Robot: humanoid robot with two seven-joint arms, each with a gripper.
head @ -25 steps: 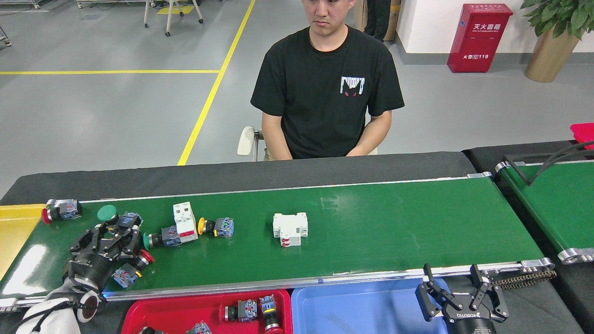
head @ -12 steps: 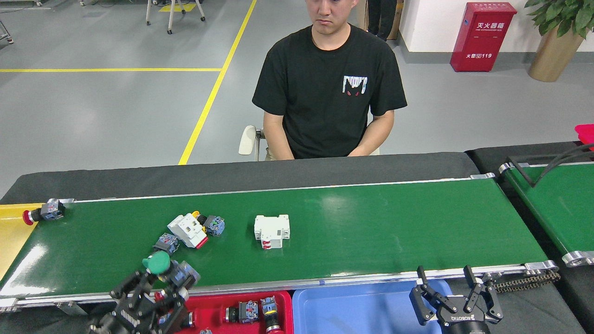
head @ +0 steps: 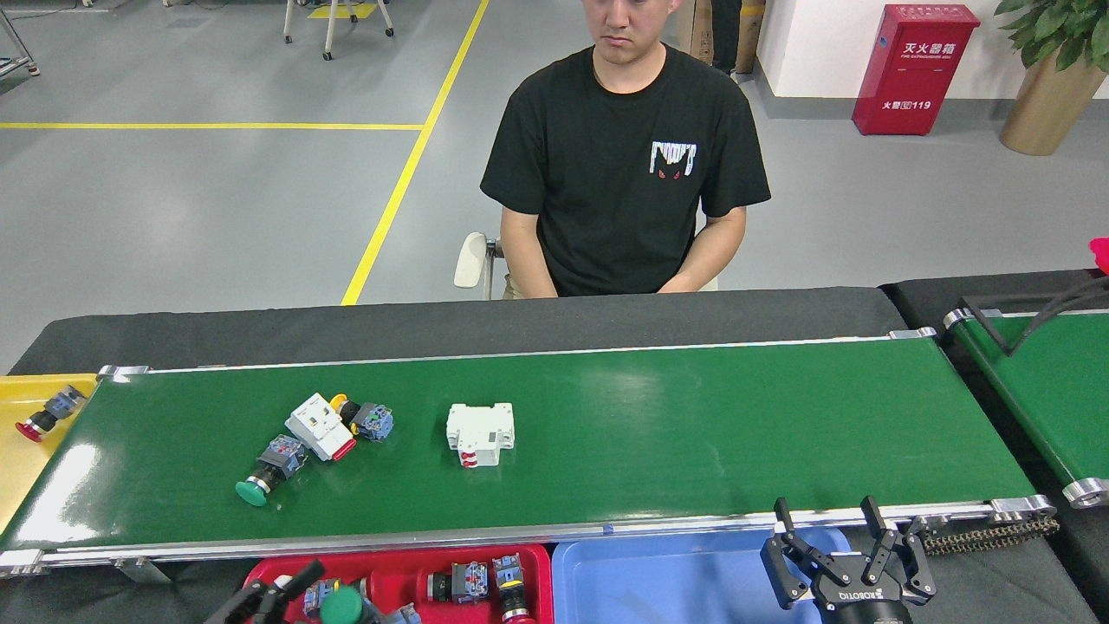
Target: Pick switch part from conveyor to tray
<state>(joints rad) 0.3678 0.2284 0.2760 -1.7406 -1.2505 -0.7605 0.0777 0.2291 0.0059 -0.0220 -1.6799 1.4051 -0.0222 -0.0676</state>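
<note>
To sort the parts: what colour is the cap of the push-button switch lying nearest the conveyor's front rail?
Green; the switch cap shows clearly in the head view.

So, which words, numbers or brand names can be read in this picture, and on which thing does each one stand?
"灭火器箱": white characters on the red fire cabinet by the far wall.
"火警 119": lower on the same cabinet, with a small symbol between them.
"ROBOTIQ": on the right gripper, seen upside down.
White graphic on the person's black T-shirt: no readable letters.
Markings on the white breaker and the switch parts: too small to read.
</note>
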